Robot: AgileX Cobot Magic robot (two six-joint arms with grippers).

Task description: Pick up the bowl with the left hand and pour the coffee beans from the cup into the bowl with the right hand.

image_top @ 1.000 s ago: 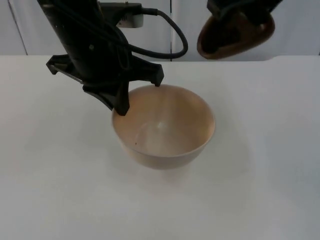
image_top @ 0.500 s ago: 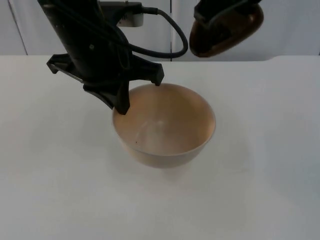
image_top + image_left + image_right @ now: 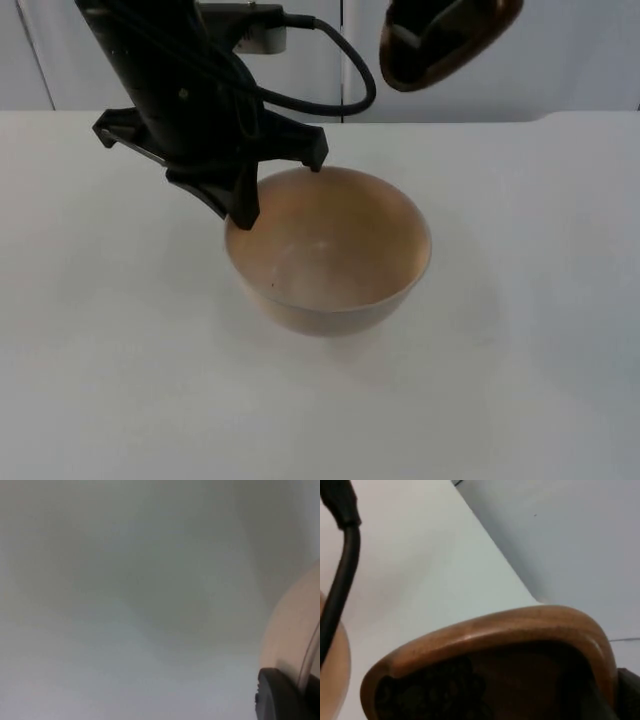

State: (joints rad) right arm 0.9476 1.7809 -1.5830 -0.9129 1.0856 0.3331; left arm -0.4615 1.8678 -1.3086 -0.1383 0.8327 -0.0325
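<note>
Left gripper (image 3: 243, 205) clamped the pale pink bowl's (image 3: 330, 255) left rim. Right gripper (image 3: 440, 12) grasped the brown cup (image 3: 448, 45) of coffee beans (image 3: 435, 690), beyond the bowl. Advice: centre cup over bowl before tipping.

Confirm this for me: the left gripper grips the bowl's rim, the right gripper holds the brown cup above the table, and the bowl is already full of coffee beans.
Wrong on the beans. In the top view the bowl is empty; the dark beans are in the cup, per the right wrist view. The left gripper grips the rim; the right gripper holds the cup aloft.
</note>
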